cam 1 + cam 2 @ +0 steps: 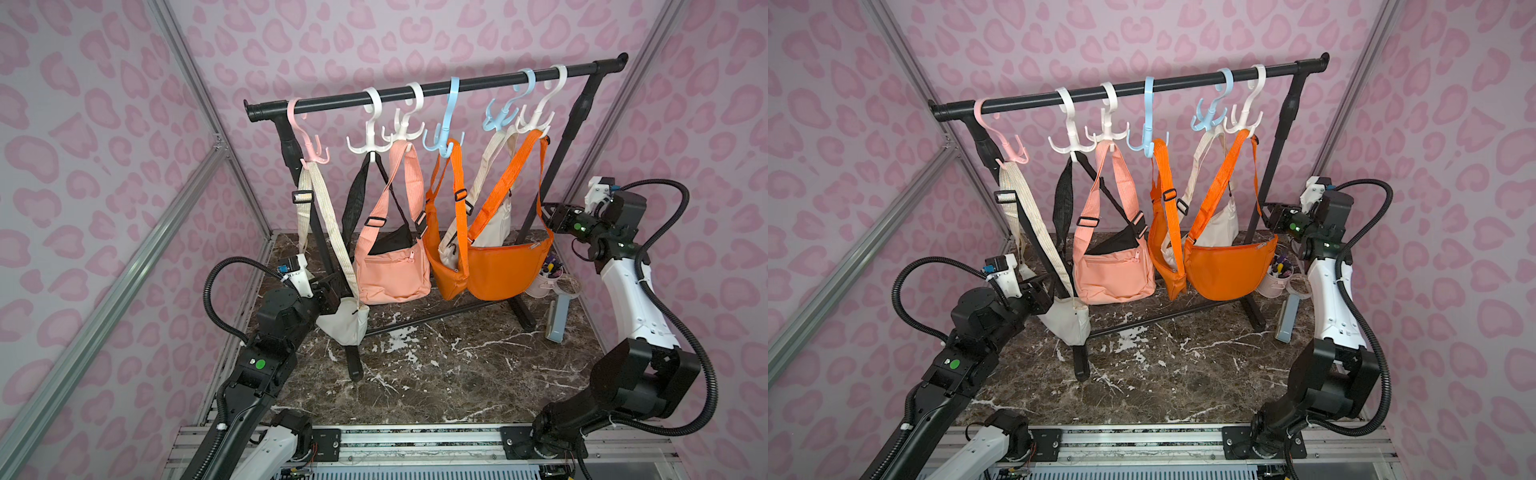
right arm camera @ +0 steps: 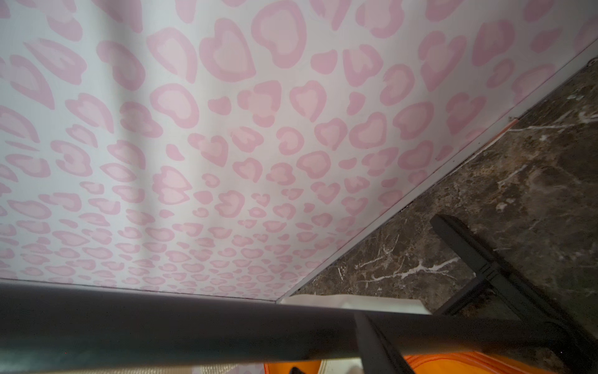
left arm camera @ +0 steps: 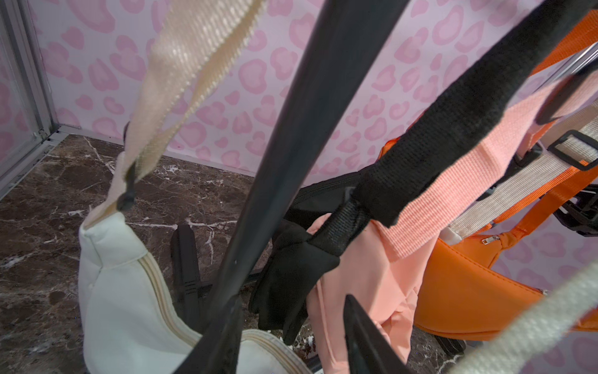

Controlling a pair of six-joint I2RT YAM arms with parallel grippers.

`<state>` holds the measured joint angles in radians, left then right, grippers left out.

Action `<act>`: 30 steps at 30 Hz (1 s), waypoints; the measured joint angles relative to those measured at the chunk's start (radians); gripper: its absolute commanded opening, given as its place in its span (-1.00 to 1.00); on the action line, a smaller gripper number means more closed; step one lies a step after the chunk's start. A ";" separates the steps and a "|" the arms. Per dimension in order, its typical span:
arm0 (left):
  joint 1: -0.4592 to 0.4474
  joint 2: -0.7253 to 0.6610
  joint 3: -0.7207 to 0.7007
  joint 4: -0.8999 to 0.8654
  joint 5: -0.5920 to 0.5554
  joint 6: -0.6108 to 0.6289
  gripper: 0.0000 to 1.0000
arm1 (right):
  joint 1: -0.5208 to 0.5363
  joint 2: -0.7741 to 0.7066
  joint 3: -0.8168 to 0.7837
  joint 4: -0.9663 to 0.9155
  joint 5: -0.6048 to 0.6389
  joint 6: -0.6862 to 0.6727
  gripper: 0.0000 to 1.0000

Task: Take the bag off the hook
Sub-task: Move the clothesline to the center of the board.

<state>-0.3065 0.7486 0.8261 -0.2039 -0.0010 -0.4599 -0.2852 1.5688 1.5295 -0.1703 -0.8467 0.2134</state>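
Observation:
A white bag (image 1: 345, 324) (image 1: 1069, 322) (image 3: 129, 307) hangs low at the rack's left end. Its beige strap (image 1: 328, 216) (image 3: 194, 64) runs up to a pink hook (image 1: 309, 145) (image 1: 1013, 151) on the black rail (image 1: 436, 89). My left gripper (image 1: 328, 293) (image 1: 1038, 297) (image 3: 293, 299) sits beside this bag, against the rack's left leg (image 3: 307, 129). It is open, with nothing between its fingers. My right gripper (image 1: 550, 216) (image 1: 1268, 216) is at the rack's right post (image 1: 536, 208) (image 2: 161, 323). Only one finger (image 2: 378, 343) shows there.
On other hooks hang a peach bag (image 1: 392, 274), a black bag (image 1: 395, 241) behind it, two orange bags (image 1: 503, 274) (image 1: 446, 266) and another white bag (image 1: 494, 224). A pink cup of pens (image 1: 544, 280) and a grey-blue tool (image 1: 557, 320) lie at the right.

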 measured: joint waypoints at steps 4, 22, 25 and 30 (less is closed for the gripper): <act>0.031 0.017 0.001 0.023 0.044 0.008 0.04 | 0.014 0.011 0.011 -0.007 -0.002 -0.007 -0.14; 0.174 0.092 0.034 0.085 0.133 0.024 -0.50 | 0.079 0.049 0.055 -0.022 0.021 -0.049 -0.13; 0.187 0.103 0.039 0.099 0.134 0.026 -0.51 | 0.083 0.049 0.055 -0.021 0.020 -0.053 -0.13; 0.209 0.123 0.046 0.115 0.136 0.035 -0.54 | 0.093 0.050 0.057 -0.022 0.021 -0.066 -0.14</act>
<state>-0.0978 0.8715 0.8722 -0.0891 0.1349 -0.4252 -0.1917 1.6184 1.5867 -0.1921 -0.8257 0.1471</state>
